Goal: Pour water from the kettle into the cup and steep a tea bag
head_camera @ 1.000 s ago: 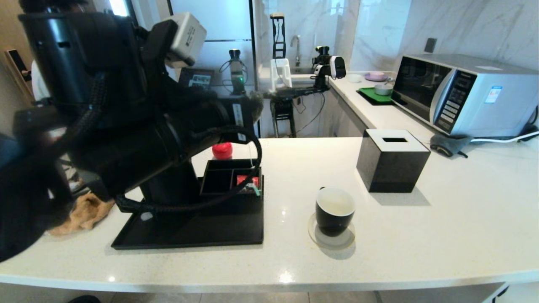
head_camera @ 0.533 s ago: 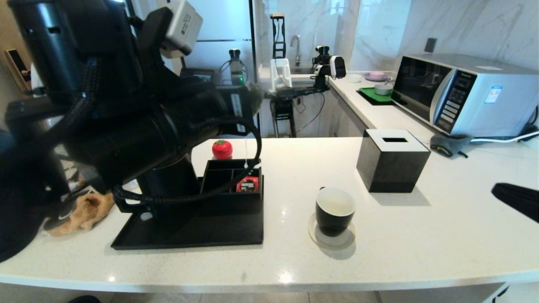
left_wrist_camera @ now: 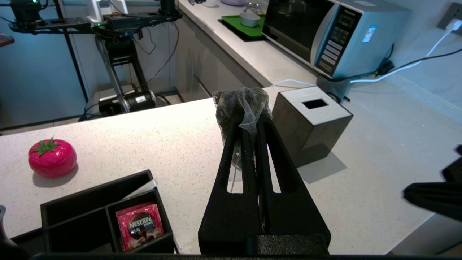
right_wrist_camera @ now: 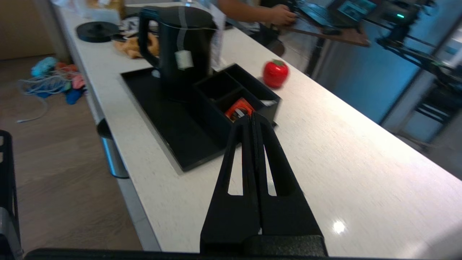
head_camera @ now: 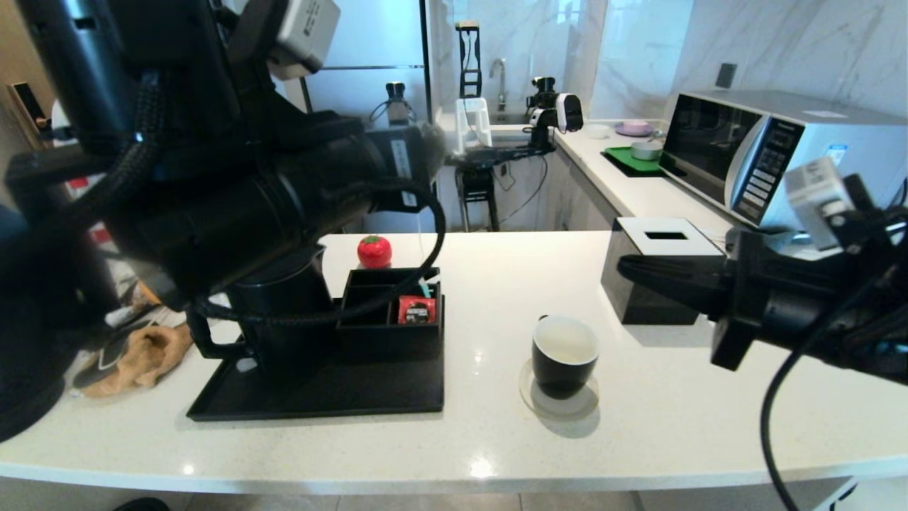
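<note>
The left claw (left_wrist_camera: 249, 121) hangs high above the white desk (head_camera: 468, 426), its fingers clamped on the tea bag (left_wrist_camera: 241, 106), a greyish mesh pouch bunched around the fingertips. In the right wrist view the bag's thin string and small white tag (right_wrist_camera: 183, 59) dangle in front of the kettle (right_wrist_camera: 177, 50). The kettle (head_camera: 280, 312) stands upright on a black tray (head_camera: 319, 397) at the left of the desk, its handle facing the left edge, largely hidden in the head view behind the left arm. Just beside it on the same tray sits a black divided box (head_camera: 390, 312) with a red coffee sachet (head_camera: 416, 310) in one compartment. A red tomato-shaped object (head_camera: 374, 251) lies on the desk behind the box.

The cup (head_camera: 565, 355), black outside and white inside, stands upright on a clear round coaster (head_camera: 528, 401) near the middle of the desk, well apart from both claws. Behind it to the right is a black tissue box (head_camera: 656, 273).

The right claw (head_camera: 628, 268) reaches in from the right, level above the desk, in front of the tissue box and to the right of the cup; its fingers are pressed together with nothing between them. A microwave (head_camera: 773, 156) stands on the counter behind, and a tan cloth (head_camera: 138, 355) lies left of the tray
</note>
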`<state>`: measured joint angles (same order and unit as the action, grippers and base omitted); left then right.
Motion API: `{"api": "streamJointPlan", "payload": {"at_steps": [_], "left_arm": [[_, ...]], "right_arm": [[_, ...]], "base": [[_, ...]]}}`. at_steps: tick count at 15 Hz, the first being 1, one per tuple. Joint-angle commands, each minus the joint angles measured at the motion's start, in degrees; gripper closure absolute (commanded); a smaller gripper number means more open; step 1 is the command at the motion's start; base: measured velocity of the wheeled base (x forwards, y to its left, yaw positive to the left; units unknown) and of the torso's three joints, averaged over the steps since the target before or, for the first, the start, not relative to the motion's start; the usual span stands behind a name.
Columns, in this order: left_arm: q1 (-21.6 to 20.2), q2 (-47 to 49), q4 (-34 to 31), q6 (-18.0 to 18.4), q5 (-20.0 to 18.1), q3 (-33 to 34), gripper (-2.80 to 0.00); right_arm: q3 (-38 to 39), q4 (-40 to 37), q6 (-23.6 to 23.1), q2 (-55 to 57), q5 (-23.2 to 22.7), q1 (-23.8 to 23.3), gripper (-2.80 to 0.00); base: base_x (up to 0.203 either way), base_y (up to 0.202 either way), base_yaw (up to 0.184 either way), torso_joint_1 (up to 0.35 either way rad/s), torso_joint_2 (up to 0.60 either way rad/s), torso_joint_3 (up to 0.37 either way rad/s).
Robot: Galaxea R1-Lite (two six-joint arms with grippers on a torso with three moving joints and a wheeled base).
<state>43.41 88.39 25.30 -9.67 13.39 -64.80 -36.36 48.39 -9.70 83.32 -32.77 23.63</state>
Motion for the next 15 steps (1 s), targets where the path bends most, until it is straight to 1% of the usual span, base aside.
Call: {"api": "streamJointPlan", "payload": {"at_steps": [1, 2, 3, 5, 10, 15], "left_arm": [[0.17, 0.29, 0.19, -0.08, 0.06, -0.15, 0.0], [0.18, 0.29, 0.19, -0.08, 0.15, -0.15, 0.0], [0.18, 0.29, 0.19, -0.08, 0.15, -0.06, 0.0], [0.18, 0.46, 0.19, -0.08, 0.15, -0.01, 0.0], [0.1, 1.52, 0.19, -0.17, 0.15, -0.1, 0.0], [0.1, 1.61, 0.28, 0.0, 0.24, -0.15, 0.0]], "right_arm": [[-3.1, 1.21, -0.06, 7.43, -0.11, 3.65, 0.0], [-5.13, 2.02, -0.06, 9.45, -0.05, 4.9, 0.0], [-6.8, 3.37, 0.01, 11.33, -0.03, 6.13, -2.8], [-8.69, 6.15, 0.47, 14.13, -0.14, 7.35, -2.8], [-10.01, 10.81, 0.66, 17.49, -0.62, 8.68, -2.8], [-12.16, 11.47, 0.72, 20.38, -1.07, 12.49, -2.8]], "base": [[0.0, 0.0, 0.0, 0.0, 0.0, 0.0], [0.0, 0.0, 0.0, 0.0, 0.0, 0.0], [0.0, 0.0, 0.0, 0.0, 0.0, 0.0], [0.0, 0.0, 0.0, 0.0, 0.0, 0.0], [0.0, 0.0, 0.0, 0.0, 0.0, 0.0], [0.0, 0.0, 0.0, 0.0, 0.0, 0.0]]}}
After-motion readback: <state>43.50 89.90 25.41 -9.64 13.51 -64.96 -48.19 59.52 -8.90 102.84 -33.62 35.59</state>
